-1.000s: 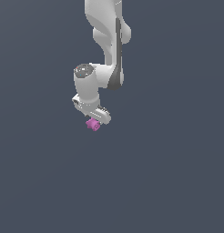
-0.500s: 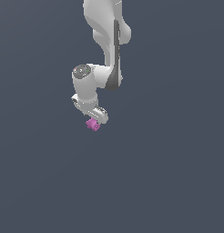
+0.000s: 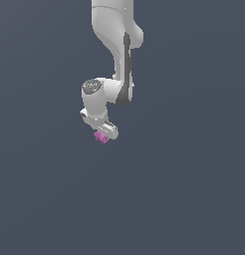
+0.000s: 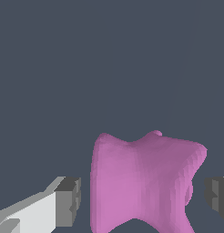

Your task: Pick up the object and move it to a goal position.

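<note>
No real room: a simulator's bare render. Flat, even slate-grey all around in both views, without walls, furniture, horizon or any visible surface. Only a smooth white robot arm (image 3: 114, 45) hanging in that void, plainly shaded, and a faceted magenta-pink lump (image 4: 141, 182) with coarse polygon edges, typical of computer-made geometry.

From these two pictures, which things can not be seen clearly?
- Grip contact: in the wrist view gaps show between the fingers and the pink object; the exterior view is too small to settle it.
- Object's lower part: cut by the wrist view's edge.
- Gripper fingertips: too small in the exterior view.
</note>
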Tool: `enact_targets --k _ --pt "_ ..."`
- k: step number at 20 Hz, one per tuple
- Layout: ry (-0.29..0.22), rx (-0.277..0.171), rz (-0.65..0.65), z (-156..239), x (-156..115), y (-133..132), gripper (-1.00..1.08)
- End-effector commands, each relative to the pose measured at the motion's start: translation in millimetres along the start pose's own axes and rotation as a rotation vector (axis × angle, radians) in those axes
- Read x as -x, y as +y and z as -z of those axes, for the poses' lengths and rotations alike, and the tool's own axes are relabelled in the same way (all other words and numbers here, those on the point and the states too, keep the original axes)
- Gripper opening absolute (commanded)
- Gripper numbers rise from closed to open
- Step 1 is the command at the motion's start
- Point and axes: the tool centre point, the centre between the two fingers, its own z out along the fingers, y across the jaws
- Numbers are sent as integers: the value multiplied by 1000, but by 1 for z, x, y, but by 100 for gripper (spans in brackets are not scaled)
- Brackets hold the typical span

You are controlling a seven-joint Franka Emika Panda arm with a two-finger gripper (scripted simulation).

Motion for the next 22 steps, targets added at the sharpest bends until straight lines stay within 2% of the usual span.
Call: enact_targets --k 1,6,7,18,22 --pt "1 0 -1 -9 0 0 100" --pt "0 -1 -2 -16 0 0 100" --pt "0 -1 -2 -16 0 0 -100" --pt "1 -2 -2 -15 0 -1 -100" --pt "16 -5 -9 -11 -2 -5 -100"
